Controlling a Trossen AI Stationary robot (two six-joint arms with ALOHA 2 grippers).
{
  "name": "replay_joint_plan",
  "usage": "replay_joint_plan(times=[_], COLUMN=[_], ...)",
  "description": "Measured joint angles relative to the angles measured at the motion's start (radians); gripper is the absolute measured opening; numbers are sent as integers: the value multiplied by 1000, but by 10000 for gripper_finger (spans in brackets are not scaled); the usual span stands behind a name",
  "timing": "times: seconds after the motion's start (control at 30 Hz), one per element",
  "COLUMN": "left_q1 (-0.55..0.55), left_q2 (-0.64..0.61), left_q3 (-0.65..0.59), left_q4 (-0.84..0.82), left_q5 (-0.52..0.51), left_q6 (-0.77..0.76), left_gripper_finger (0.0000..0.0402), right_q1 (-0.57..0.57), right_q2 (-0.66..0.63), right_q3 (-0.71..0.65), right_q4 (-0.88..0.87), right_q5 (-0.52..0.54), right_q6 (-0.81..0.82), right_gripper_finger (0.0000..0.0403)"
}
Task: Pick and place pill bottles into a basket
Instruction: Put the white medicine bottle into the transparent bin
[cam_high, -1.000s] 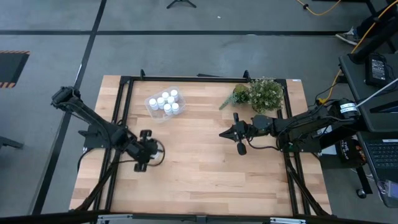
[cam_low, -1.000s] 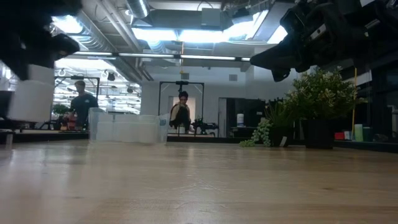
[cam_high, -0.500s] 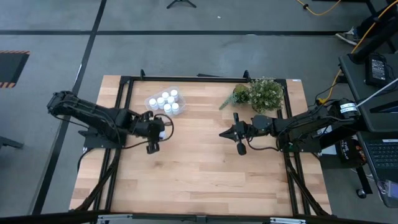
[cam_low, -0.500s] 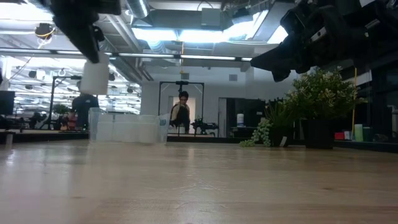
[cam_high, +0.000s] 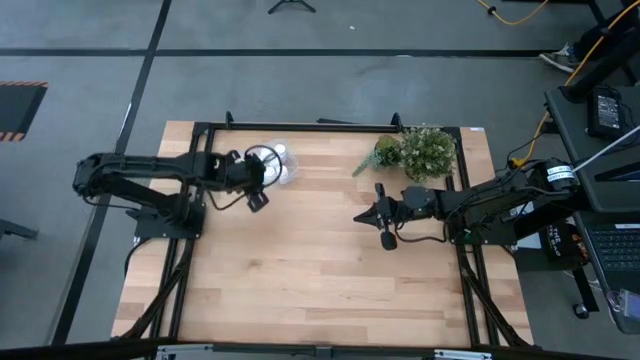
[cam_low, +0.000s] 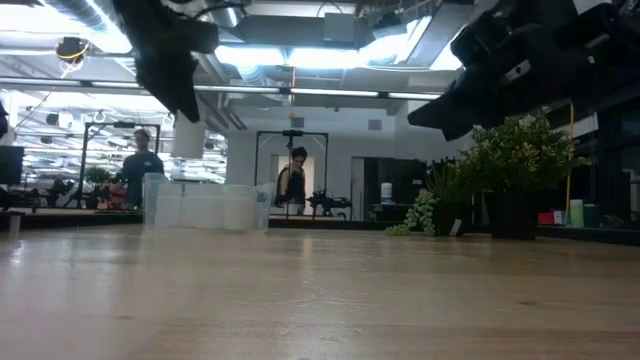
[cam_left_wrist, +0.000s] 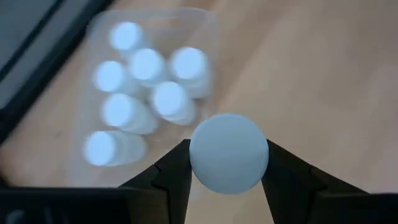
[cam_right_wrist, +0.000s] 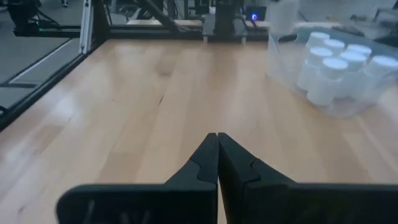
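Overhead and tabletop-level views, two wrist close-ups, all sharing the basket.

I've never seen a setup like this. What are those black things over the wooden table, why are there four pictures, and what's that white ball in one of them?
The black things are two robot arms, each ending in a two-finger gripper. One picture looks straight down on the table, one looks level across it, and two come from cameras on the arms' wrists. The "ball" is the cap of a small white pill bottle, seen end-on, pinched by the left gripper, which hangs over a clear plastic basket. Seven more bottles already stand in that basket. The right gripper waits above the middle of the table, fingers shut and empty. A green plant sits at the table's far edge. People show in the room behind.
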Motion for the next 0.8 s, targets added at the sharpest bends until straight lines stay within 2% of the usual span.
replay_joint_plan(times=[0.3,0.53,0.63,0.8], left_q1=[140,158,158,157], left_q2=[0,0,0,0], left_q3=[0,-1,-23,-77], left_q4=[0,19,63,84], left_q5=[-56,-72,-93,-69], left_q6=[27,41,42,15], left_gripper_finger=[155,155,155,155], right_q1=[0,0,0,0], right_q2=[0,0,0,0], right_q3=[0,0,0,0], right_q4=[2,107,108,84], right_q5=[0,0,0,-7], right_q6=[51,49,49,48], right_gripper_finger=[3,3,3,3])
